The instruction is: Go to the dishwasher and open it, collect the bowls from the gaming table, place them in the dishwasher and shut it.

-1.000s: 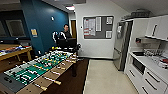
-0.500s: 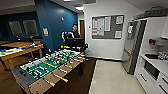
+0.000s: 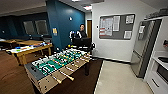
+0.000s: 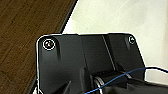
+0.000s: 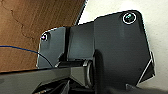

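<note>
Foosball table (image 3: pixel 60 66); one person (image 3: pixel 81 31)

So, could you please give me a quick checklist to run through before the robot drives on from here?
1. Pale floor ahead passable: ok.
2. Foosball table close on the left, clearance: cannot tell.
3. Person stands well back beyond the table: ok.
4. Refrigerator shut, not jutting into the path: ok.
5. Dishwasher spotted: not ok.
6. Gripper fingers' state: cannot tell.

Black wrist plate (image 4: pixel 85 62), rounded corners, round silver-ringed fittings (image 4: pixel 49 44) at corners; thin blue cable (image 4: pixel 130 73) crossing; metallic ring joint (image 5: pixel 88 73).
</note>
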{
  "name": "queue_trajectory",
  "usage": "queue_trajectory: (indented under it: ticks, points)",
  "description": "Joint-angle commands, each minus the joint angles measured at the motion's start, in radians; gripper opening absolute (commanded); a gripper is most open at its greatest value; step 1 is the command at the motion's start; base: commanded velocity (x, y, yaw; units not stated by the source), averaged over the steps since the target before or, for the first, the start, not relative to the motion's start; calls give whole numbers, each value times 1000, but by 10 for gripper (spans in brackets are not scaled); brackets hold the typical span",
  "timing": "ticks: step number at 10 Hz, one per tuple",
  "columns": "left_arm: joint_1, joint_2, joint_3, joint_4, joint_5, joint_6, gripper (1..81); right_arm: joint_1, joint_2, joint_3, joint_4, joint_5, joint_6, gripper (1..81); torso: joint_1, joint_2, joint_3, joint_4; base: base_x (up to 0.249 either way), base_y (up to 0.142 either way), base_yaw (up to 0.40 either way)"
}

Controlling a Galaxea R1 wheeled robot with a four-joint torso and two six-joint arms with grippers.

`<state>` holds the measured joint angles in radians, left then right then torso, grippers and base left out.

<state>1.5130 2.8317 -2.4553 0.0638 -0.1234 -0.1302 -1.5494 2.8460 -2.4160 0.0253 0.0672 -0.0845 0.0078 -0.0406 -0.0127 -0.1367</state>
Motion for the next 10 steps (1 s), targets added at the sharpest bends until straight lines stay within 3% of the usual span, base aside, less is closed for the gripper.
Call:
queue_trajectory:
  ticks: [1, 3, 10]
  points:
    - [-52, 6, -23, 1, 45, 4, 811, 53, -4, 8, -7, -50, -1, 811, 0, 0, 0, 0, 0, 0, 220]
    - [-50, 35, -80, 2, 47, 3, 811, 54, -1, 2, -7, -52, -3, 811, 0, 0, 0, 0, 0, 0, 220]
    - [-50, 34, -80, 10, 45, 1, 811, 57, -1, 23, -8, -50, -3, 811, 0, 0, 0, 0, 0, 0, 220]
